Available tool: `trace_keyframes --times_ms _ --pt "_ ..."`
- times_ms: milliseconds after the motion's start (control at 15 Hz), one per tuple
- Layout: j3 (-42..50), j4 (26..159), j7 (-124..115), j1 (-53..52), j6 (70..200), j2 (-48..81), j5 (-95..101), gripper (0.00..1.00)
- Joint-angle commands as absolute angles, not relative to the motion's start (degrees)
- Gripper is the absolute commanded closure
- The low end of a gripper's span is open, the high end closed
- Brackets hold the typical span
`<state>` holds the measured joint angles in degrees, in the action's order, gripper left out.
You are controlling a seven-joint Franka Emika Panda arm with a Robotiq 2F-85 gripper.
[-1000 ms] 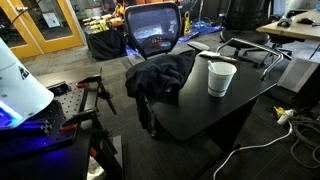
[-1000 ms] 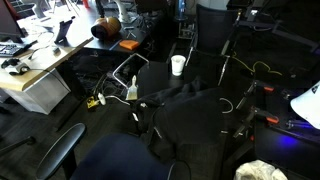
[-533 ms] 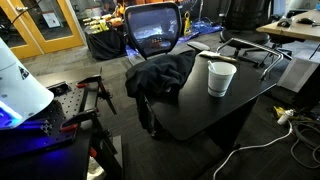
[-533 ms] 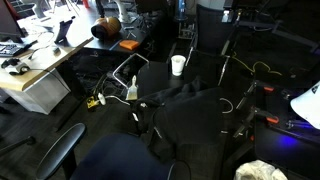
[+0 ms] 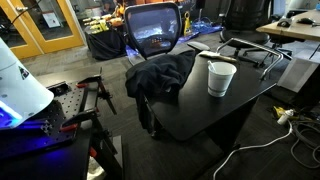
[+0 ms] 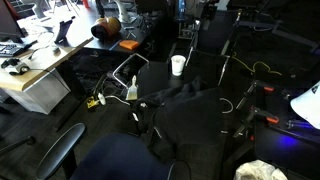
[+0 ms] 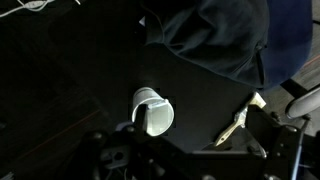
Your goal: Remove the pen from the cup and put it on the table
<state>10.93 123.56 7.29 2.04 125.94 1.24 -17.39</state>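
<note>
The white cup (image 5: 221,78) stands upright on the black table (image 5: 190,112); it also shows in an exterior view (image 6: 178,65) and from above in the wrist view (image 7: 152,110). The pen shows sticking out of it. A slim pale stick-like thing (image 7: 238,122) lies on the table beyond the cup. My gripper (image 7: 190,166) hangs high above the table, well short of the cup. Its dark jaws merge with the dark tabletop, but they are wide open.
A dark cloth (image 5: 160,75) is heaped on the table beside the cup, next to an office chair (image 5: 153,30). Black stands and cables (image 6: 245,95) lie around the table. A wooden desk (image 6: 40,70) stands off to one side.
</note>
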Motion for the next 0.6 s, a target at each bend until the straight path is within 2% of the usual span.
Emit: trace_keyframes --times_ms 0,533 --pt "9.04 119.28 3.58 3.95 130.65 7.6 -17.72 0.0" --pt "7.88 119.5 3.83 4.96 132.26 9.19 -16.89 0.0"
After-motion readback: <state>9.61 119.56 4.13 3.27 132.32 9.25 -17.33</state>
